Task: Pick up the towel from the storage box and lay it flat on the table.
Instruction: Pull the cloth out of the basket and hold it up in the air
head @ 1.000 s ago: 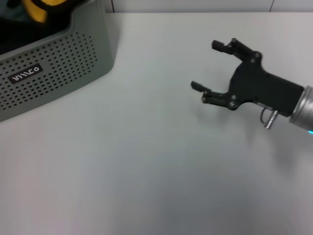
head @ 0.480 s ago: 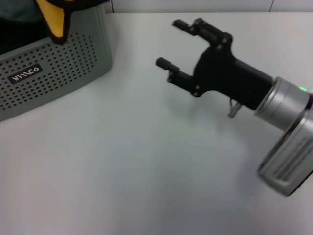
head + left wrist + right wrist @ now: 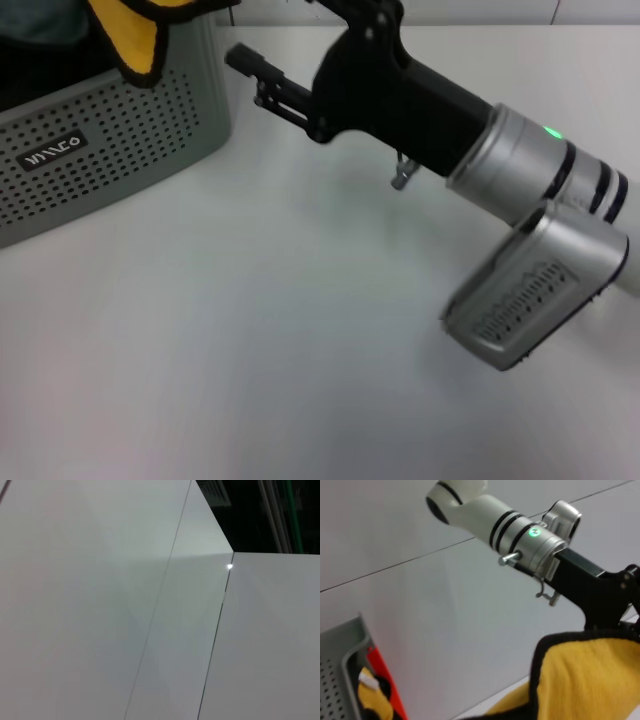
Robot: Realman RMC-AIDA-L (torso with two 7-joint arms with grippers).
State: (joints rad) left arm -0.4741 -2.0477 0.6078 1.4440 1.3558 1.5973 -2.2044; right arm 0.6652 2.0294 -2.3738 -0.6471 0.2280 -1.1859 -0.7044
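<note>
Light grey perforated plastic storage box (image 3: 105,140) sits at far left corner of white smooth table (image 3: 300,350). Yellow, black-trimmed towel (image 3: 135,40) hangs above its rim, gripped by black left gripper (image 3: 625,602). Black right gripper (image 3: 290,45), fingers spread wide, reaches beside box near far edge

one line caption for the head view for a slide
Right end effector, fingers spread, reaches toward the yellow towel hanging over the storage box rim.

The white table (image 3: 300,330) carries the grey storage box (image 3: 110,150).
</note>
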